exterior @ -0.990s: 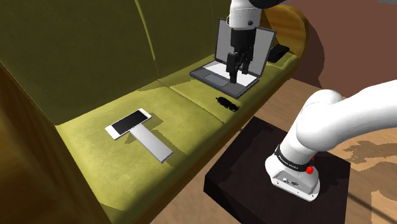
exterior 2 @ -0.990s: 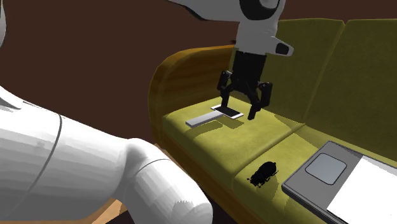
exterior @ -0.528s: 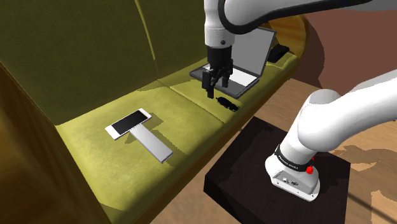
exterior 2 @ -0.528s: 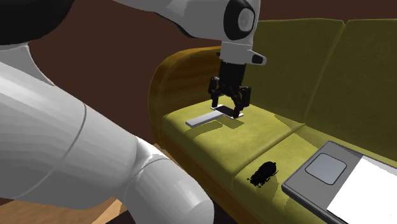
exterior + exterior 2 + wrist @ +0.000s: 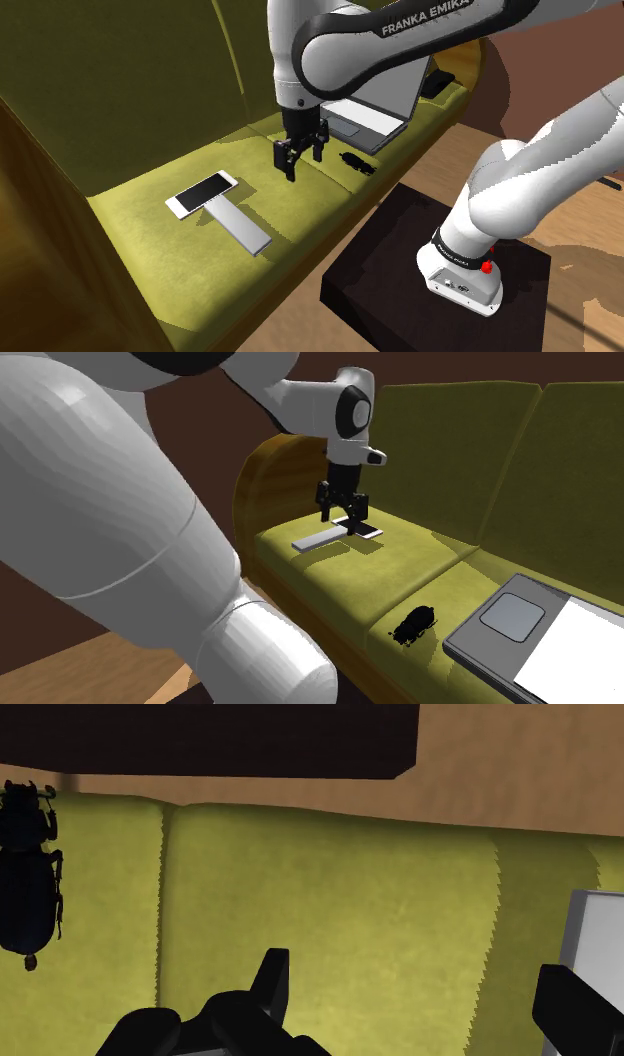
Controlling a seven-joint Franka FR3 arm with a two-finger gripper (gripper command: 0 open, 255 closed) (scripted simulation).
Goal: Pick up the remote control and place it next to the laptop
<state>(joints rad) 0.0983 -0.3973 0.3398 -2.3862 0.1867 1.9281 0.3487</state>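
The remote control [image 5: 238,227] is a flat grey bar lying on the olive sofa seat, with one end against a white phone with a black screen [image 5: 203,193]. In the second exterior view the remote [image 5: 322,538] lies in front of the phone [image 5: 360,530]. An open grey laptop [image 5: 370,110] stands further along the seat. My gripper [image 5: 300,155] hangs open over the seat between laptop and phone, holding nothing. From the far side the gripper [image 5: 343,512] appears just above the phone. In the wrist view the fingers [image 5: 272,984] stand wide apart over bare cushion.
A black beetle-like figure [image 5: 357,162] lies near the seat's front edge by the laptop, also in the wrist view [image 5: 28,884]. A dark object [image 5: 438,85] rests on the seat beside the sofa arm. The black stand [image 5: 440,270] sits in front of the sofa. A pale flat corner [image 5: 598,934] shows beside one finger.
The arm has swung from above the laptop to the shoulder view's left, along the seat toward the phone and remote. The gripper stayed open and empty.
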